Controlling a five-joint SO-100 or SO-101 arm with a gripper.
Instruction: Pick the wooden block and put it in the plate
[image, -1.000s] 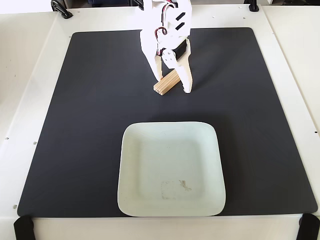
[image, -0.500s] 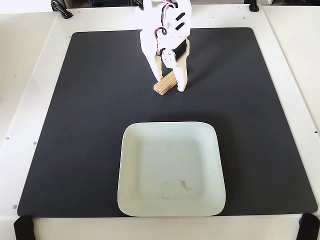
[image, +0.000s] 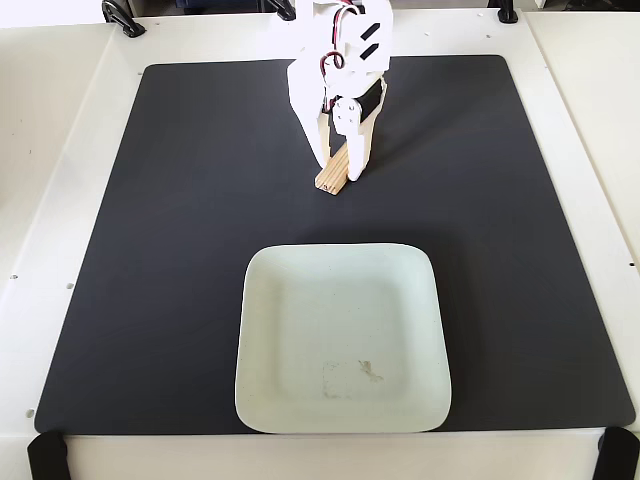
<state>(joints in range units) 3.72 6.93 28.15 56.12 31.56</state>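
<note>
While the arm reaches in from the far edge of the fixed view, the gripper (image: 338, 168) has its jaws drawn tight around the wooden block (image: 332, 178), one finger on the block's left flank, the other on its right. So the block sits right between the jaws, not beside them, and only its near end pokes out below the fingertips. Its long axis runs from that near, slightly left end back toward the far right, tucked up under the white wrist; the grooved end face points toward us and a touch left. Whether it has cleared the black mat (image: 180, 250) I cannot tell from this angle; the lower end looks at or just above the surface.

Now the relation that matters: the plate (image: 262, 400) lies straight toward the near side of the bench (image: 50, 150), well apart from the block, with open mat between them. My read is that the carry wants a lift, then a straight pull toward the near edge, almost no sideways travel.
</note>
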